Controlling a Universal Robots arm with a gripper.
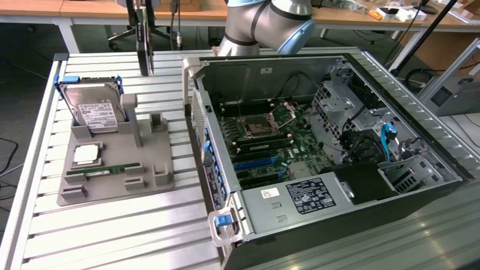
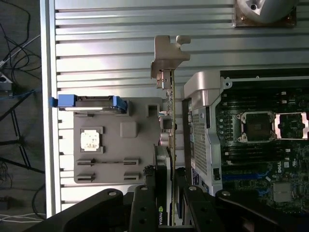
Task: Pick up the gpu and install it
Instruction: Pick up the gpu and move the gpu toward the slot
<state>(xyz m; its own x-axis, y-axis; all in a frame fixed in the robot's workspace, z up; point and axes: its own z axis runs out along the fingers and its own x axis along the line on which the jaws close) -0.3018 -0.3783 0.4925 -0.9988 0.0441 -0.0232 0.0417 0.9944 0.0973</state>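
My pincer grips the card and holds it in the air, so the picking is done. Installing it into the open computer case beside my pincer is not yet done.

We list from the computer case: tray beside it, on the exterior view's left; hard drive in that tray; gpu in the air, same side, farther back.
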